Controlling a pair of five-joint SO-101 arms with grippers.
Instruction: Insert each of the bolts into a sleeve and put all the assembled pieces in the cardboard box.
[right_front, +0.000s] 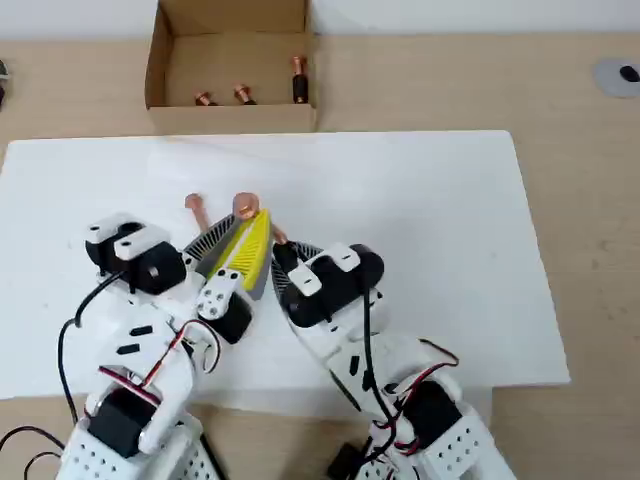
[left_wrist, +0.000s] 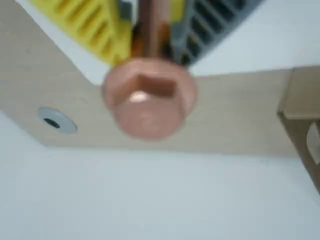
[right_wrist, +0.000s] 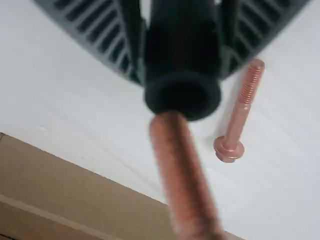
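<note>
- Between the two grippers, the held bolt (left_wrist: 149, 97) points its flanged head away from the right gripper. The yellow and grey fingers are clamped on its shaft.
- The bolt's threaded end meets the open mouth of the black sleeve (right_wrist: 182, 75); how far it has entered cannot be told.
- The right gripper (right_wrist: 182, 50) has its dark ribbed fingers closed tight around the sleeve, whose mouth juts past the fingertips.
- Just beside both fingertips, on the left gripper's outer side, a loose bolt (right_front: 195, 205) lies flat on the white sheet (right_front: 420, 220), apart from either gripper.
- Well beyond the fingertips, past the sheet's far edge, stands the cardboard box (right_front: 235, 118), open at the top. It holds three assembled pieces (right_front: 243, 95): two near its front wall and one by a side wall.
- Under the sheet and box is the wooden table (right_front: 580, 200), with a round grey grommet (left_wrist: 57, 121) set into it off to the right gripper's side.
</note>
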